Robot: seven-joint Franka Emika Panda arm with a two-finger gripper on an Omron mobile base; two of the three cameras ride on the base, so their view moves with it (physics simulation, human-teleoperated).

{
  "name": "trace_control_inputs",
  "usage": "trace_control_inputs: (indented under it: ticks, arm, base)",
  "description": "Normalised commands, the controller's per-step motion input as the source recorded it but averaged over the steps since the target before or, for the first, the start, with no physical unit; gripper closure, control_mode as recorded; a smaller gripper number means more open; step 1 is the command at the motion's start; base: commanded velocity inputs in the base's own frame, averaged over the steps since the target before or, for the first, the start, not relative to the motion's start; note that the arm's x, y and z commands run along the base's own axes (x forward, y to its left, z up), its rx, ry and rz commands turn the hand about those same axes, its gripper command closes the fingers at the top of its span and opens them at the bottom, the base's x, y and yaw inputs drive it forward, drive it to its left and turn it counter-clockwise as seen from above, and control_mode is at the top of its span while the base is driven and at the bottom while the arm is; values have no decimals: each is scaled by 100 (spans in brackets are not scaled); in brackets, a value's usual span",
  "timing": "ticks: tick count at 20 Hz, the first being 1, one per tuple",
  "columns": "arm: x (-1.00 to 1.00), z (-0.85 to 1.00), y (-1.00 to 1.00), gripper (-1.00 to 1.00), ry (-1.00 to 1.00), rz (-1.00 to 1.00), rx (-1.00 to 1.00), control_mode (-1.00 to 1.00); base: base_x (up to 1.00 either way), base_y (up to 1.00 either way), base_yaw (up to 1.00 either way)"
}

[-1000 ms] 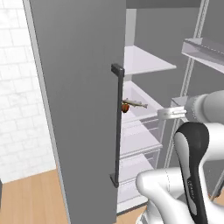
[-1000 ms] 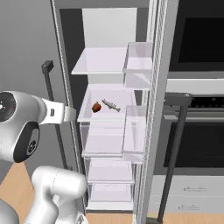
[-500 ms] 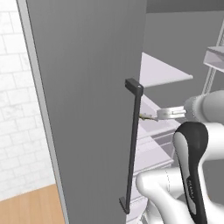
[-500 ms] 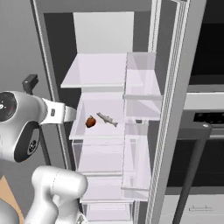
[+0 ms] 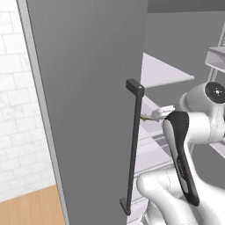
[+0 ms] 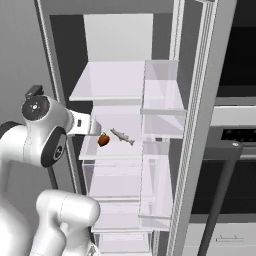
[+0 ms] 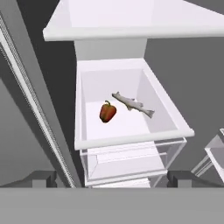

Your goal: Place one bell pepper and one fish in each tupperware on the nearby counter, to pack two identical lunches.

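- In the left base view, the big grey fridge door (image 5: 92,101) with its dark handle (image 5: 133,145) hides most of the fridge.
- The robot's arm (image 6: 47,135) covers the left part of the shelves in the right base view.
- The gripper (image 7: 112,177) is hard to see. Two dark finger tips (image 7: 41,178) peek up at the bottom of the hand view. They stand far apart, so the gripper is open and holds nothing.
- A red bell pepper (image 7: 107,112) lies on a white fridge shelf (image 7: 131,140).
- A grey fish (image 7: 132,105) lies just beside the pepper. You cannot tell if they touch.
- In the hand view, the pepper and the fish sit above the finger tips, near the middle, well apart from the gripper.
- In the right base view, the bell pepper (image 6: 103,140) is near the end of the arm, and the fish (image 6: 122,136) is just past it.
- A dark oven (image 6: 235,150) stands to the right of the fridge, cut off at the edge.
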Motion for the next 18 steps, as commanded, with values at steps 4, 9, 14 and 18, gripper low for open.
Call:
trace_control_inputs:
  ticks: [4, 9, 14, 18]
  arm:
    - [47, -57, -27, -100, 1, 6, -7, -100]
    - [39, -36, -36, -100, 8, 16, 0, -100]
    - [44, -35, -17, -100, 20, 17, 0, -100]
    - [43, -23, -1, -100, 14, 12, -2, -100]
  base:
    - [0, 0, 0]
    - [0, 0, 0]
    - [0, 0, 0]
    - [0, 0, 0]
